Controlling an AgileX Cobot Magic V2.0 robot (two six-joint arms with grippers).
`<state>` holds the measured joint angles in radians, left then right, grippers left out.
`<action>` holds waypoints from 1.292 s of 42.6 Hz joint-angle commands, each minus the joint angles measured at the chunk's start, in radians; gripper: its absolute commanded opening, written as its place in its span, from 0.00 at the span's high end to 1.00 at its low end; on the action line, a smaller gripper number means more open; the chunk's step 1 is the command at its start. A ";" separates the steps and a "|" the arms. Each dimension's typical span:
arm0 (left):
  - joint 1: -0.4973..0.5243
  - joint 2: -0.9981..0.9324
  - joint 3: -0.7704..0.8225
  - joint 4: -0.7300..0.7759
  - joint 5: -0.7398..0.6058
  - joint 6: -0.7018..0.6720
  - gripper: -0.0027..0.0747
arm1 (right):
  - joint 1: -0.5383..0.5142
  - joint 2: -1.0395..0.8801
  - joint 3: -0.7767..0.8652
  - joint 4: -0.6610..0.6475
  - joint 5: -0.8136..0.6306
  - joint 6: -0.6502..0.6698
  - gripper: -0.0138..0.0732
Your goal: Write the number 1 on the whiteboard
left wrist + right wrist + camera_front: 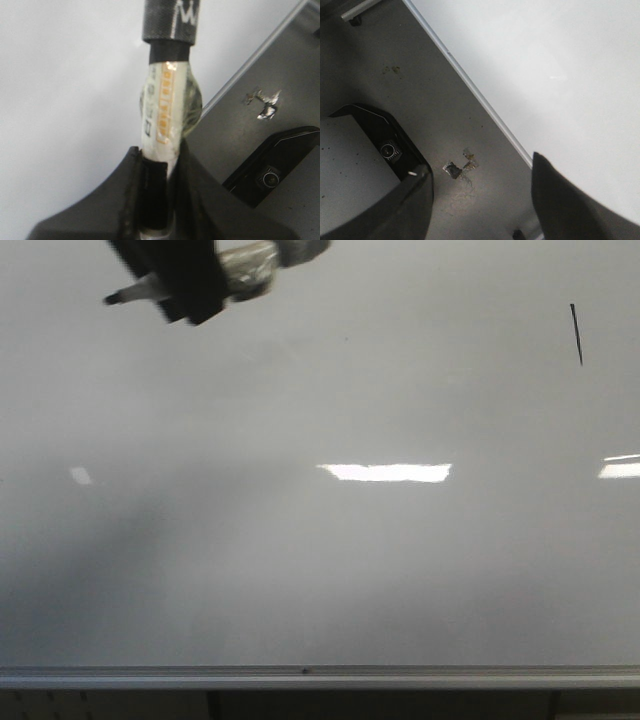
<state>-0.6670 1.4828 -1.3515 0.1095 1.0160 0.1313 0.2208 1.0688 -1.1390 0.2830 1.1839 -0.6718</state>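
Clamped on taped white marker point(162, 125): left gripper point(160, 200), upper left.
Spread wide, holding nothing: right gripper point(480, 200); thin black stroke point(576, 334) upper right on glossy whiteboard point(300, 570).

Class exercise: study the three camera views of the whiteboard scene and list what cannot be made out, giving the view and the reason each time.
- Front view: the left gripper is cut off by the top edge and blurred; its arm is unseen.
- Front view: whether the marker tip touches the whiteboard cannot be told.
- Left wrist view: the marker's label text is too blurred to read.
- Right wrist view: the right gripper finger bases are cut off by the bottom edge.
- Wrist views: the number 1 lies outside both frames.
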 commanded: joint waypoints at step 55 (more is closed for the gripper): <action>0.589 0.069 0.596 0.020 -1.216 -0.352 0.94 | 0.000 -0.019 -0.031 0.120 -0.050 0.019 0.31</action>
<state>-0.0778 1.5646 -0.7270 0.1417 -0.1224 -0.2097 0.2208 1.0688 -1.1390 0.3648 1.1761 -0.6529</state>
